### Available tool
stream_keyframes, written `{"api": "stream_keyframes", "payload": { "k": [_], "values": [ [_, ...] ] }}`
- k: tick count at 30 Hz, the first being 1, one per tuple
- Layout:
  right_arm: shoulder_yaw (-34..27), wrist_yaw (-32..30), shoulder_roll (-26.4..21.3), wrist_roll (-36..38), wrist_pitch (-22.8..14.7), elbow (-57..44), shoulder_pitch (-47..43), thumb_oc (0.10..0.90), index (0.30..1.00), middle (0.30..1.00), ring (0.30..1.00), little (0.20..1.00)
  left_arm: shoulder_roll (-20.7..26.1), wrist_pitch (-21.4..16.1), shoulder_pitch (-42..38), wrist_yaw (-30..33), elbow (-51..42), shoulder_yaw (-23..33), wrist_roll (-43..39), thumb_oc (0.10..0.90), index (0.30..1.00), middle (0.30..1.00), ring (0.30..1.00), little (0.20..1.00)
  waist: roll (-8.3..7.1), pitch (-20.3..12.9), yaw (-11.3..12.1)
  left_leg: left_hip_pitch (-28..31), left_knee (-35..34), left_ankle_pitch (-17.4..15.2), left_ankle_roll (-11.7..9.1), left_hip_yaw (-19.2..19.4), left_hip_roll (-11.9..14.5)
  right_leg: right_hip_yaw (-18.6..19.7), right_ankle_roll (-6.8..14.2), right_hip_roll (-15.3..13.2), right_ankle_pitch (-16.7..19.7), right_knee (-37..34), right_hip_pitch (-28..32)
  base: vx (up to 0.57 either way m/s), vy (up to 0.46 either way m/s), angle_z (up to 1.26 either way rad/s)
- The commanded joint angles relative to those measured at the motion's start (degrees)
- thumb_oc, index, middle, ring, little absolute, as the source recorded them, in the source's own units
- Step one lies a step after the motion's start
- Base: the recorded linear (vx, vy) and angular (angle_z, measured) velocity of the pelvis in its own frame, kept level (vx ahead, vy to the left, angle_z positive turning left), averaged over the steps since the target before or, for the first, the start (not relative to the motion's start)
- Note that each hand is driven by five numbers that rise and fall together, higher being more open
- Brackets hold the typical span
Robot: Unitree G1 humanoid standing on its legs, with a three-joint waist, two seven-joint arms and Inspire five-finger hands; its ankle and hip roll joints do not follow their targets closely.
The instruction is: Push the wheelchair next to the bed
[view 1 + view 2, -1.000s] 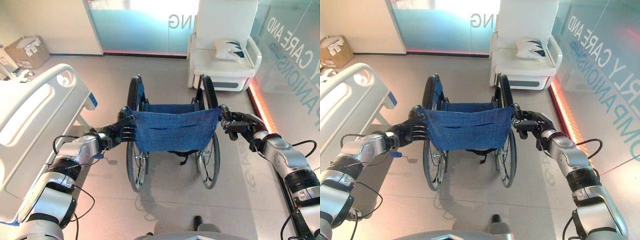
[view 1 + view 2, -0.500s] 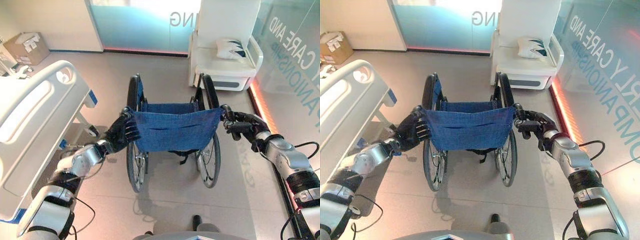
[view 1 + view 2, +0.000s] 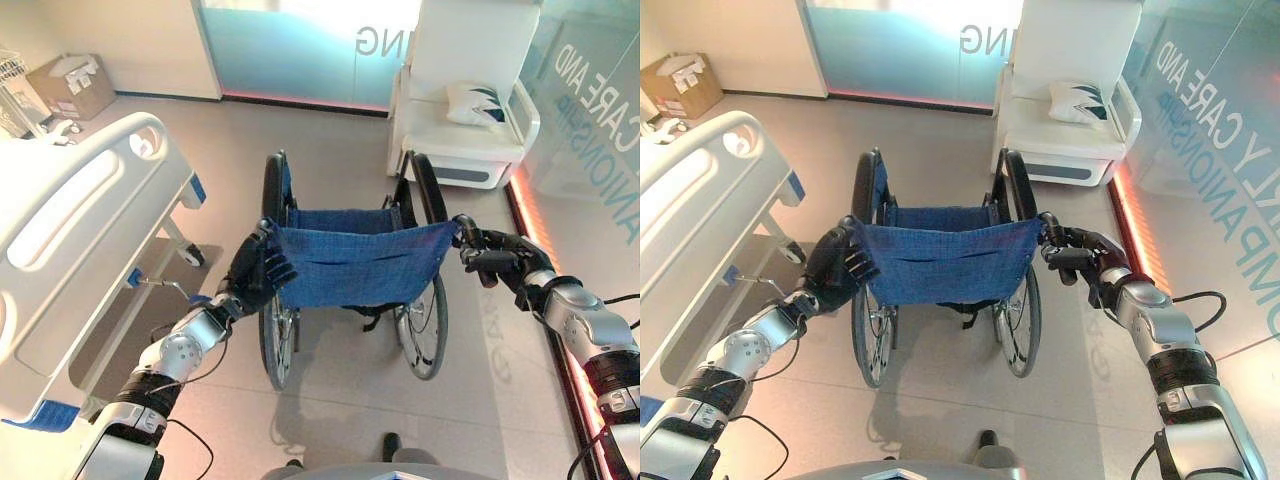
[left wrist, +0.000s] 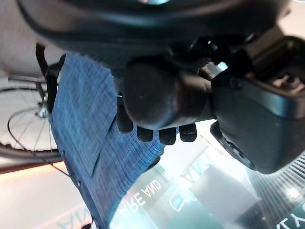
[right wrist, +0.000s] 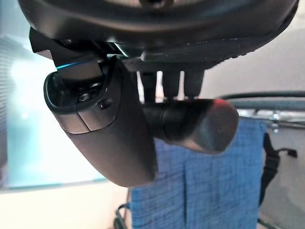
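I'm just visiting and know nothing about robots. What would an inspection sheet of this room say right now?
Surface: pale grey floor, glossy.
Job's things: wheelchair with blue cloth back, upright, facing away; bed to its left, a gap of floor between them.
Clutter: cardboard box by the far wall.
Hands: left hand at the left push handle; right hand curled round the right push handle.
Cables: nothing seen apart from the robot's own.
Surroundings: white armchair with a cushion ahead on the right; frosted glass wall behind; lettered glass panel on the right.
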Motion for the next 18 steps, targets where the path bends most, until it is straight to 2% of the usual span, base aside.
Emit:
{"api": "stream_keyframes", "payload": {
  "k": [1,8,13,18],
  "values": [
    [9.7,14.5,8.7,3.1,-5.4,-12.3,-6.2,0.400,0.300,0.300,0.300,0.300,-7.2,-9.7,-18.2,-0.4,-9.2,0.1,5.8,0.400,0.300,0.300,0.300,0.300,1.47,-1.7,-0.3,-3.1,4.4,-4.2,4.0,-0.9,-6.3,-2.4,0.1,1.0,-7.2,10.7,-1.4,0.00,0.078,0.02],
    [10.3,14.7,8.6,2.2,-5.6,-11.3,-7.2,0.400,0.300,0.300,0.300,0.300,-3.7,-7.0,-20.2,-1.8,-6.1,-2.5,21.3,0.400,0.300,0.300,0.300,0.300,2.08,-1.1,-0.4,-3.7,6.2,-4.5,4.5,-0.9,-6.7,-1.4,0.9,-0.1,-7.2,13.6,-2.9,0.00,0.073,0.02],
    [11.1,14.3,7.2,2.7,-5.1,-10.4,-8.9,0.400,0.300,0.300,0.300,0.300,1.7,-2.4,-23.9,-2.1,-1.7,-6.6,34.7,0.400,0.300,0.300,0.300,0.300,2.76,-1.0,-0.5,-3.7,6.3,-4.3,4.7,-0.8,-7.1,-0.9,1.3,-0.9,-5.9,14.6,-3.3,0.00,0.069,0.03],
    [11.7,13.9,5.9,3.0,-5.0,-9.0,-10.7,0.400,0.300,0.300,0.300,0.300,5.2,1.4,-27.3,-1.9,3.4,-9.8,40.1,0.400,0.300,0.300,0.300,0.300,3.48,-0.8,-0.7,-3.7,6.2,-4.4,5.0,-1.3,-7.6,0.1,1.2,-2.0,-3.4,17.4,-4.4,-0.01,0.083,0.01]
  ]
}}
